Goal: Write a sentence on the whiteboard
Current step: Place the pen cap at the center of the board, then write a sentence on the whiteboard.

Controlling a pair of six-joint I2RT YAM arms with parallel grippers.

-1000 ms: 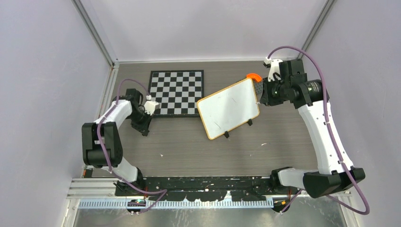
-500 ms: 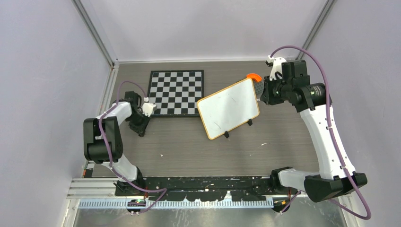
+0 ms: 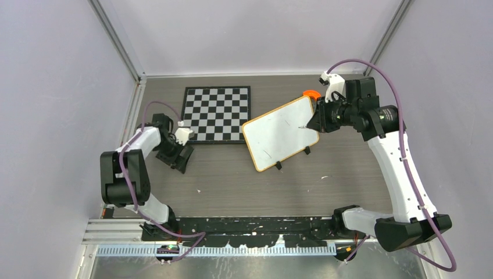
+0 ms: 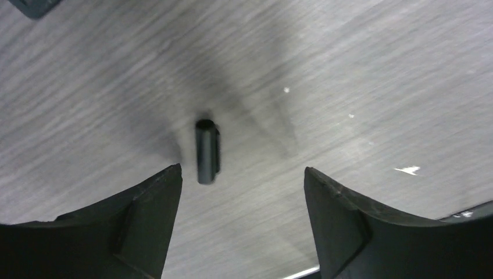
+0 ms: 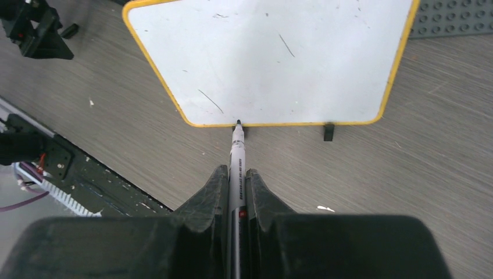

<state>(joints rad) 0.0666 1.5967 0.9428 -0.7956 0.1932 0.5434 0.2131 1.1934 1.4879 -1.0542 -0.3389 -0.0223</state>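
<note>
Swung inward, my right claw [image 5: 235, 171] pinches the marker [image 5: 237, 142], tip still well above the whiteboard [image 5: 273, 64]; I'd lower gently, pressing lightly. Left claw [image 4: 241, 171] spread over a cap [image 4: 206, 152].

The whiteboard [image 3: 281, 132] is a small white rectangle with a yellow-orange rim, rounded corners and small black feet. A few thin dark strokes are on it. It lies askew, just ahead of the right gripper [image 5: 235, 174], whose marker [image 5: 237, 152] points at it.
</note>
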